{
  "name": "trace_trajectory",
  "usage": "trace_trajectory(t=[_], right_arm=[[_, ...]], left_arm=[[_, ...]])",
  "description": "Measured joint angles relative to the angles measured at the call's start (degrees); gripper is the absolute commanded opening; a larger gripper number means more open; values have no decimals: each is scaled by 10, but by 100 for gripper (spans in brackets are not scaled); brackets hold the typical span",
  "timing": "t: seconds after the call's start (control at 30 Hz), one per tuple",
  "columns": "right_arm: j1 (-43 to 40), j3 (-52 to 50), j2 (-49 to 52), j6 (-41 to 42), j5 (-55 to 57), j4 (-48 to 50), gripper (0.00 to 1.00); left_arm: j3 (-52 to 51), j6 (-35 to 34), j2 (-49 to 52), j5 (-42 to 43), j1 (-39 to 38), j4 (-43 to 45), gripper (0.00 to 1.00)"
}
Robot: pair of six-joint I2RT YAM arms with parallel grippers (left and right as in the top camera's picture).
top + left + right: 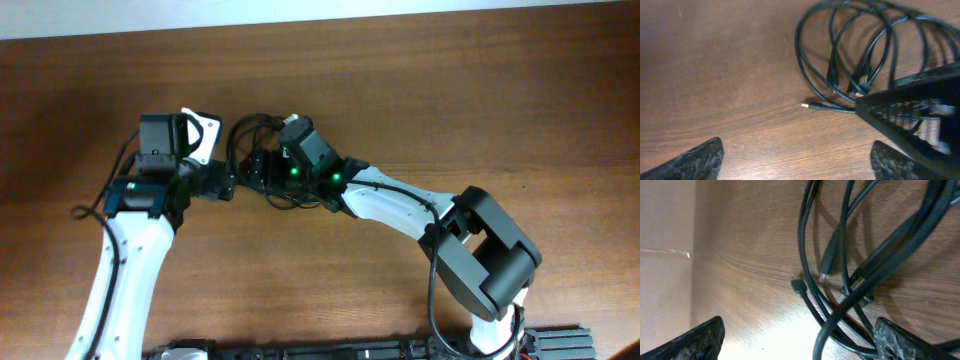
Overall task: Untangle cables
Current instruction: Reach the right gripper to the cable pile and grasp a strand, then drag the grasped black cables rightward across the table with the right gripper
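Wide open, gripping nothing, the left gripper (797,150) and right gripper (799,327) face the thin black flexible cables (860,82), which look light and floppy, best pinched beside a plug.

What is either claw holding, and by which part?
Nothing. The left claw and right claw both stand open; the cables lie loose on the table.

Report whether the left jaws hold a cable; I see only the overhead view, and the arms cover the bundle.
Observer: No. The left gripper is open above the table, the cables lying ahead of it.
Operator: Now the right one.
Observer: The right gripper is open too, with cables lying below it.
Operator: Find a free end.
Observer: A gold-tipped plug lies on the table beside the cables.
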Motion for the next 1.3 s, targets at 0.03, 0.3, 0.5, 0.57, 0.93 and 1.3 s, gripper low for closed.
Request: trace_trajectory(t=[0.03, 0.3, 0.5, 0.57, 0.93, 1.3], right_arm=[[0, 0, 1, 1, 0, 7, 86], [0, 0, 34, 25, 2, 34, 61], [0, 0, 37, 41, 2, 38, 4], [0, 0, 37, 43, 2, 40, 4], [-86, 0, 29, 33, -112, 68, 4], [-253, 0, -332, -91, -21, -133, 4]], left_arm=[[0, 1, -15, 3, 0, 0, 99], [0, 1, -36, 5, 0, -1, 99], [0, 1, -36, 5, 0, -1, 99], [0, 1, -36, 5, 0, -1, 99], [0, 1, -36, 7, 0, -1, 99], [0, 1, -36, 8, 0, -1, 99]])
